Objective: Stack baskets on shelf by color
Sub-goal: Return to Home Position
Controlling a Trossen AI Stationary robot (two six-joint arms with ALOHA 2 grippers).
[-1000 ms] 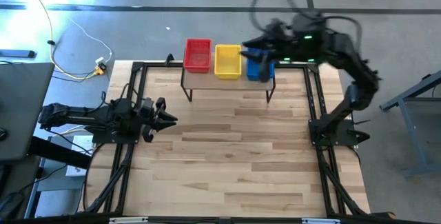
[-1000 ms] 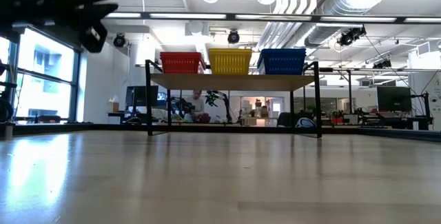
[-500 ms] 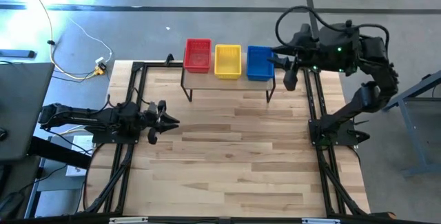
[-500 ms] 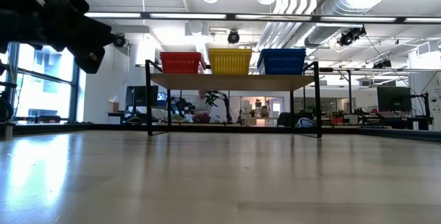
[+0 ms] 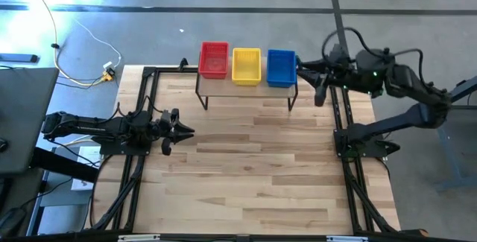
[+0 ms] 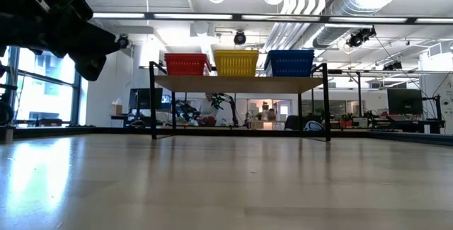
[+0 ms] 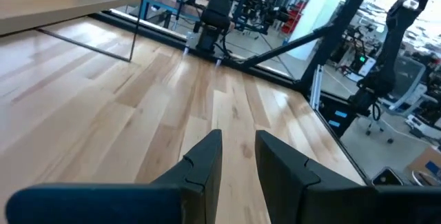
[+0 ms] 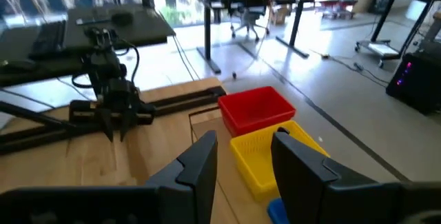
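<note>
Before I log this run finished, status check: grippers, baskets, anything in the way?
Left gripper open, empty, table's left side. Right gripper open, empty, off shelf's right end. Red, yellow, blue baskets on shelf. Nothing seen blocking.

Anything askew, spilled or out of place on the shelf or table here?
Nothing stands out. The red plastic mesh basket, yellow basket and blue basket sit square, side by side on the low wooden-topped shelf. Left gripper and right gripper are open and empty.

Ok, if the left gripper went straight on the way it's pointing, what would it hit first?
Probably nothing close. The left gripper points low across the tabletop, clear of the shelf. First in line looks to be the right arm's base at the far edge, though depth is uncertain.
</note>
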